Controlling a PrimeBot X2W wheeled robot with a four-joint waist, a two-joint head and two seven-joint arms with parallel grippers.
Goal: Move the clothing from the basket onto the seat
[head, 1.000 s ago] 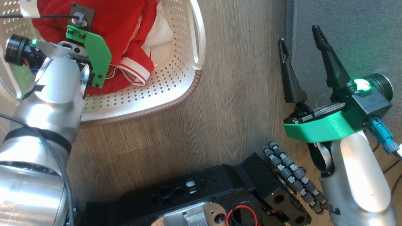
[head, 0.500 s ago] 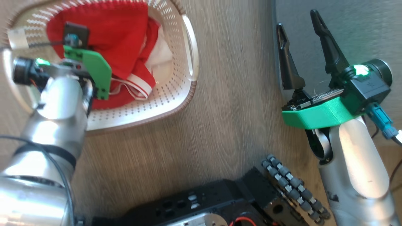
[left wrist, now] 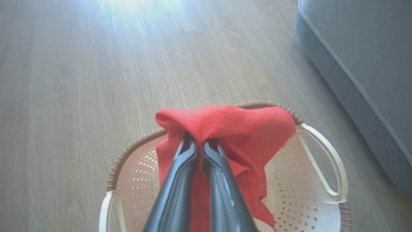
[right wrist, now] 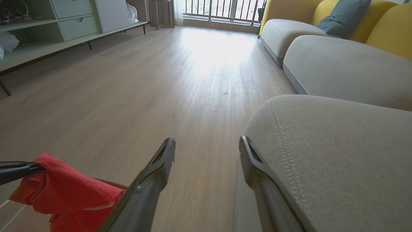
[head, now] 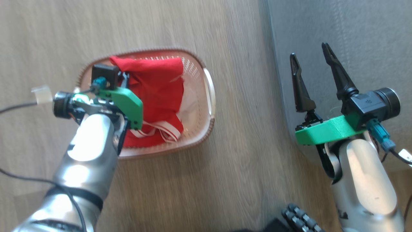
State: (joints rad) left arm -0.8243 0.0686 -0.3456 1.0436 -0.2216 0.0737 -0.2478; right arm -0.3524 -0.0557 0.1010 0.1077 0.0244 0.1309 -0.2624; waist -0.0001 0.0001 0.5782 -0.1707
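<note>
clothing hangs pinched in left fingers above the basket rim; right fingers wide over the seat edge.

Clothing bright red, white-striped trim on near edge. Basket cream-white w/ dot perforations, brown woven rim. Seat grey, pale stitched seam. Floor light wood grain. My fingers black, wrist mounts green.

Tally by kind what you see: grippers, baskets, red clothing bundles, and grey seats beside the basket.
Grippers: 2 (left gripper, right gripper)
Basket: 1
Red clothing bundle: 1
Grey seat: 1
Total: 5
</note>
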